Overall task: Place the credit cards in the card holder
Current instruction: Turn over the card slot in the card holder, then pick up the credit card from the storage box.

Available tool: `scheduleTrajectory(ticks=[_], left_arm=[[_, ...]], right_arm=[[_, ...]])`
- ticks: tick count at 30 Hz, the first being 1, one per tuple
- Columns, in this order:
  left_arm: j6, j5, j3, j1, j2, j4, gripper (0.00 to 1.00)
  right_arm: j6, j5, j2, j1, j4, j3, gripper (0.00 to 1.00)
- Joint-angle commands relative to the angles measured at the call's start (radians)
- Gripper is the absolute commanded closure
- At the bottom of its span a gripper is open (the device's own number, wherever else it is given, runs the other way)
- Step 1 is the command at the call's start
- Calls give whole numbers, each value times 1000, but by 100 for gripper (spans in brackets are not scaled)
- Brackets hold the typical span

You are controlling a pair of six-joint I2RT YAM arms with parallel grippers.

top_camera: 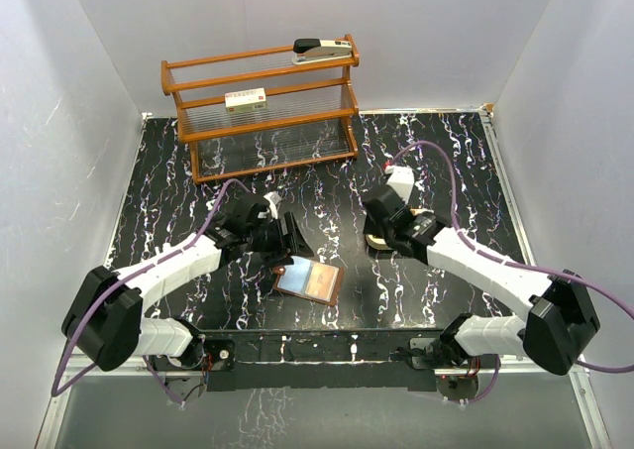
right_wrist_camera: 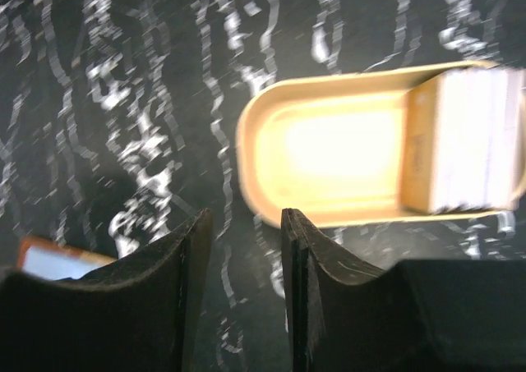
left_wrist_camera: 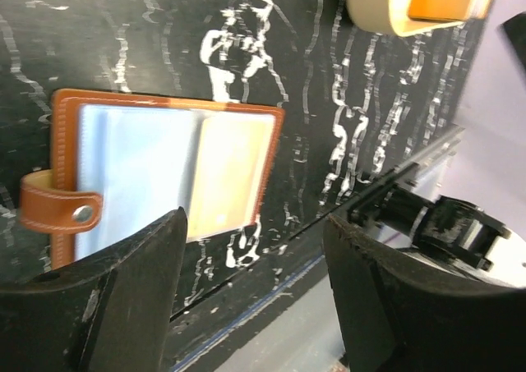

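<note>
The card holder (top_camera: 310,281) lies spread open on the black marbled table, near the front centre. In the left wrist view the card holder (left_wrist_camera: 230,163) shows a tan lining on one half and a pale blue-grey credit card (left_wrist_camera: 136,175) on the other, beside the snap tab (left_wrist_camera: 57,212). I cannot tell whether that card is tucked in. My left gripper (left_wrist_camera: 255,261) is open and empty, just above the holder's far edge. My right gripper (right_wrist_camera: 242,228) is open a little and empty, beside a tan tray (right_wrist_camera: 329,216) that holds a whitish stack (right_wrist_camera: 472,138).
A wooden rack (top_camera: 263,107) stands at the back with a stapler (top_camera: 322,50) on its top shelf and a white box with a red label (top_camera: 246,98) on the middle shelf. White walls close in both sides. The table's front edge lies just in front of the holder.
</note>
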Motion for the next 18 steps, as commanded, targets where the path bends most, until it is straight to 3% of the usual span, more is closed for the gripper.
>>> scheduleTrajectory(ticks=[1,10,18], left_arm=[[92,-118,48,-3,-45,-171,35],[166,-178,44,-2,-16,-232,36],[190,-181,-4,-2,28,-226,36]], right_arm=[[-119,22,15,-138,-39,66,61],[-217,53,120,-313,-82,120,50],[-249,139,253,-342,-129,177,47]])
